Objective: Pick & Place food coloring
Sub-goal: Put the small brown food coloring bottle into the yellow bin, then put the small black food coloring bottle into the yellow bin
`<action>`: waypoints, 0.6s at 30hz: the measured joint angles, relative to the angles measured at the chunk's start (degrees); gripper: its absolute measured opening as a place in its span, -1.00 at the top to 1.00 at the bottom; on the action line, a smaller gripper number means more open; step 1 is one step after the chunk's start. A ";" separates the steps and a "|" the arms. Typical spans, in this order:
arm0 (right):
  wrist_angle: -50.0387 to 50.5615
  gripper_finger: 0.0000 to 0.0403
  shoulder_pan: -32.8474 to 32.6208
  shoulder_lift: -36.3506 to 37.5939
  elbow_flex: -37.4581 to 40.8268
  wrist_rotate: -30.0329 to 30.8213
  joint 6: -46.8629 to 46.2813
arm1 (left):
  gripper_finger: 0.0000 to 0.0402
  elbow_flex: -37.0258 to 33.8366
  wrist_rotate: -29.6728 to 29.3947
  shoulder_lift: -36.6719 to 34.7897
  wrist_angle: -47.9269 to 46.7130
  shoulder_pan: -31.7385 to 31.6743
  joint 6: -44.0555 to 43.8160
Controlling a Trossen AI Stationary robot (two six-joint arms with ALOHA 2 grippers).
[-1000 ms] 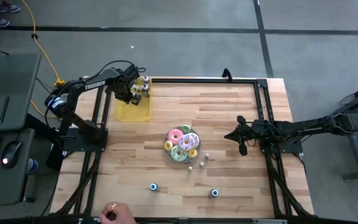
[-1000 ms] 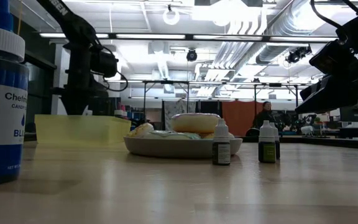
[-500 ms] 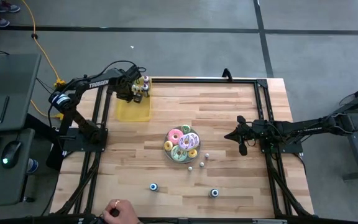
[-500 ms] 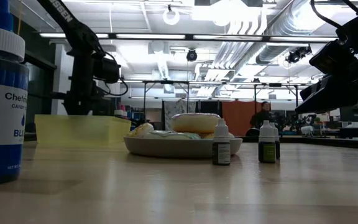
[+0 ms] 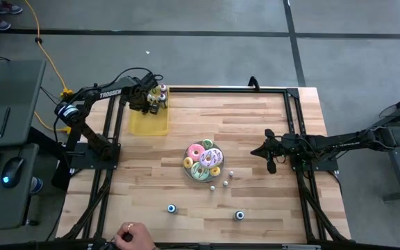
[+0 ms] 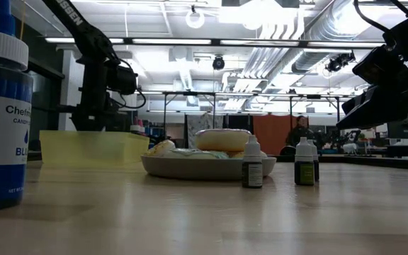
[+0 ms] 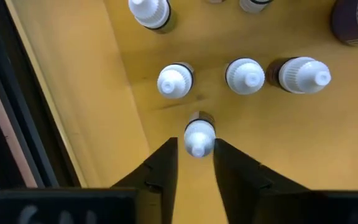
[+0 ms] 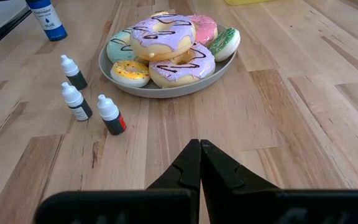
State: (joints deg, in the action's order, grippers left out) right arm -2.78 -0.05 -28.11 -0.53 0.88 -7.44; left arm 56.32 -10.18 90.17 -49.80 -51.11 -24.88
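Where left gripper (image 7: 196,163) spreads, tiny white-capped food coloring bottle (image 7: 198,133) sits btwn fingers.

small bottles (image 8: 79,93): 3 | doughnuts (image 8: 166,46): 7 | plate (image 8: 166,88): 1 | blue bottle (image 8: 45,15): 1

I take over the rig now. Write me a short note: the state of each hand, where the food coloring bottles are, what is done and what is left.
Left hand: over the yellow tray at the table's far left corner, fingers slightly apart on either side of a small white-capped bottle standing in the tray; a grip cannot be confirmed.
Right hand: shut, empty, waiting at the right side.
Done: several bottles stand in the tray.
Left: three small bottles beside the doughnut plate, and two blue-capped bottles near the front edge.
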 joint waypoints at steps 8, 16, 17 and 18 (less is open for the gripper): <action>-0.01 1.00 0.02 0.00 -0.01 0.01 0.00 | 0.30 -0.01 -1.89 -0.01 0.00 0.00 0.07; 0.01 1.00 0.02 0.01 -0.01 0.01 0.00 | 0.29 -0.05 -2.18 -4.80 1.09 0.00 0.95; 0.00 1.00 0.01 -0.01 0.00 0.01 0.00 | 0.29 -0.05 -1.98 -5.79 1.47 0.00 1.37; 0.00 1.00 0.00 0.00 0.00 0.01 0.00 | 0.29 -0.05 -1.18 -6.97 1.87 0.00 2.13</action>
State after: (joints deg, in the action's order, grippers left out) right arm -2.78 -0.05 -28.10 -0.53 0.89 -7.44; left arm 56.27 -11.36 83.20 -47.93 -51.11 -22.76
